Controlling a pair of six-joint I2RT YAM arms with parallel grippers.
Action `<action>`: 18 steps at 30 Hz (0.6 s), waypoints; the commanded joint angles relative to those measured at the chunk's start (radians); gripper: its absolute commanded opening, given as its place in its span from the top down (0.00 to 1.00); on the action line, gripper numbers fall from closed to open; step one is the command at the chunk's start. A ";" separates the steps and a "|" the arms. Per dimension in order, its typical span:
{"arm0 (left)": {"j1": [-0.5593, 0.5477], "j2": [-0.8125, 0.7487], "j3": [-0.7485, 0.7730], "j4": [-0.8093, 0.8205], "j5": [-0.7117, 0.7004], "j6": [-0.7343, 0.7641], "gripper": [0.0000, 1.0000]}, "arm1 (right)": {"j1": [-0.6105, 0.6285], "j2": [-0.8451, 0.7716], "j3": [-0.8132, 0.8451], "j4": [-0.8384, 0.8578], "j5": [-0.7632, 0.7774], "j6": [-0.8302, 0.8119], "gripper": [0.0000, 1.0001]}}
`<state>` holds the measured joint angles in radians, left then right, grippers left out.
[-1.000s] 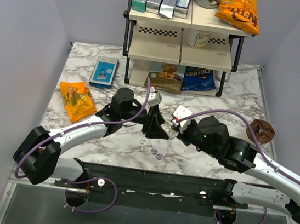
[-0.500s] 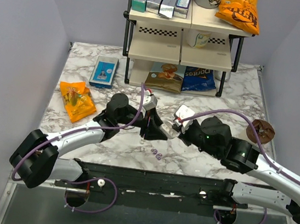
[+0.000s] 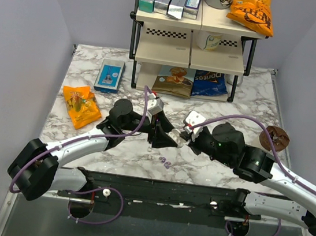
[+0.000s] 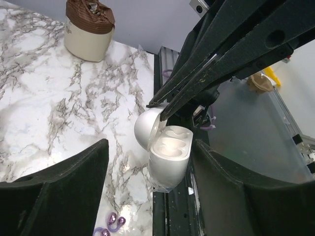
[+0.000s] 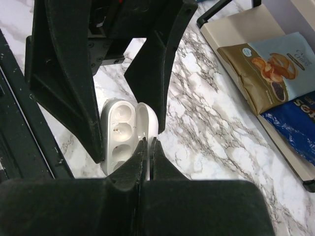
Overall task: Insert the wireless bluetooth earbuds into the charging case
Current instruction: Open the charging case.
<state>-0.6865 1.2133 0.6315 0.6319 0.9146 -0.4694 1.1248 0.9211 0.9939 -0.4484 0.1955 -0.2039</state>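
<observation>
Case (image 5: 118, 132) lid rim behind right tool (image 5: 148, 141)

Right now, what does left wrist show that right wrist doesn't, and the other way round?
Left wrist only: the earbuds loose on the marble table, and a brown-topped jar at the far side. Right wrist only: the snack bags under the shelf. Both: the open charging case, its sockets empty, its lid pinched by the shut right gripper, and the left gripper open with a finger on each side of the case, not touching it.
</observation>
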 commanded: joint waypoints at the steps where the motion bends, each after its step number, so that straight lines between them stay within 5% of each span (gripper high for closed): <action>1: -0.018 -0.006 -0.007 0.049 0.015 0.006 0.34 | 0.006 -0.001 0.003 0.033 -0.025 0.015 0.99; 8: -0.022 -0.003 -0.007 0.058 0.018 0.011 0.52 | 0.007 0.001 0.005 0.039 -0.034 0.018 0.99; 18: -0.036 -0.009 -0.032 0.095 0.010 0.015 0.96 | 0.006 -0.014 0.003 0.040 -0.041 0.027 0.99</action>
<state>-0.7116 1.2133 0.6235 0.6682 0.9291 -0.4774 1.1244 0.9218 0.9939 -0.4416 0.1909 -0.1982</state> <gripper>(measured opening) 0.371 0.022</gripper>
